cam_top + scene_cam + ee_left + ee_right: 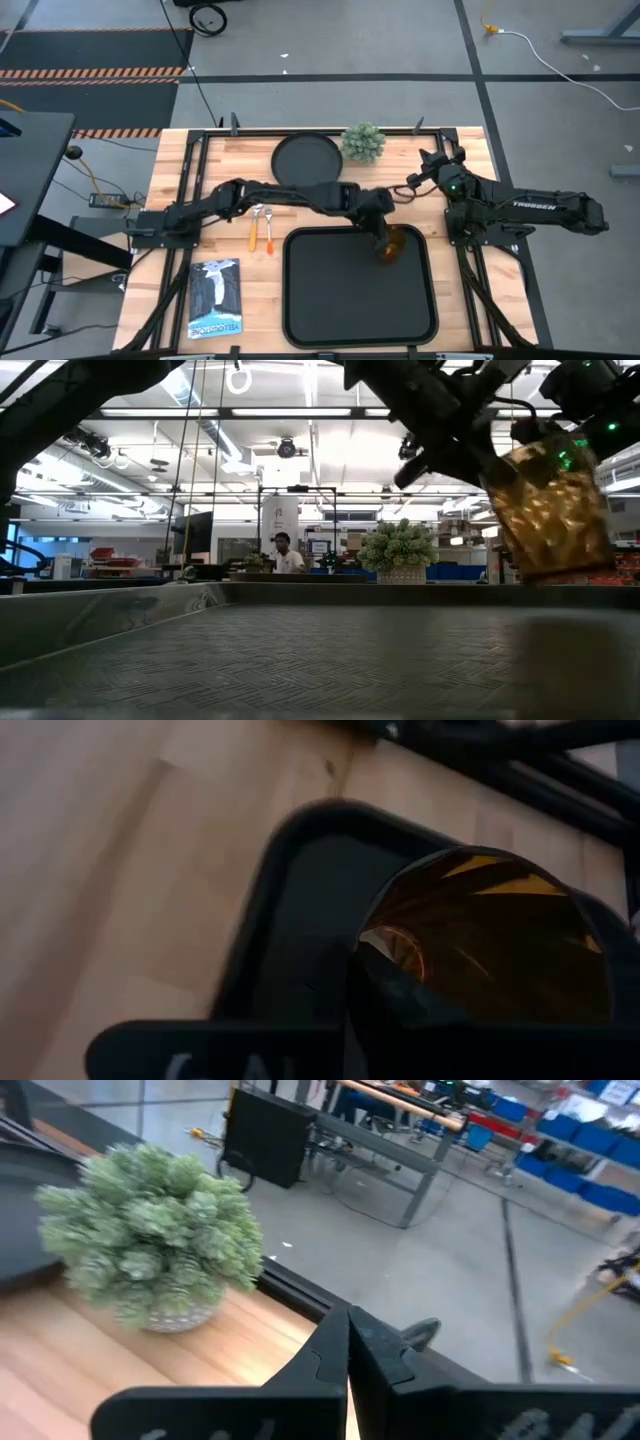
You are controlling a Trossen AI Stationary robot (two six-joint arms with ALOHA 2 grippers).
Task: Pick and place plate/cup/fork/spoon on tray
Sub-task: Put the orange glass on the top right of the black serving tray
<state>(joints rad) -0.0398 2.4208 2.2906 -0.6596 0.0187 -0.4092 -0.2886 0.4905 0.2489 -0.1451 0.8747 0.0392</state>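
The left gripper point(384, 240) is pinching the cup point(390, 246), a translucent amber tumbler with a faceted, rippled wall, tilted and hanging over the tray's point(310, 300) right rear corner; whether it is touching the tray's textured floor is hard to tell. The tray, a black rounded rectangle with a raised rim, is serving as landmark. The right gripper point(348, 1342), fingers pressed together, is waiting beyond its right rear corner, near a small bushy potted plant point(363, 142). The round black plate point(305, 159) is lying behind it. The orange-handled fork point(254, 229) and spoon point(268, 228) are lying just left of it.
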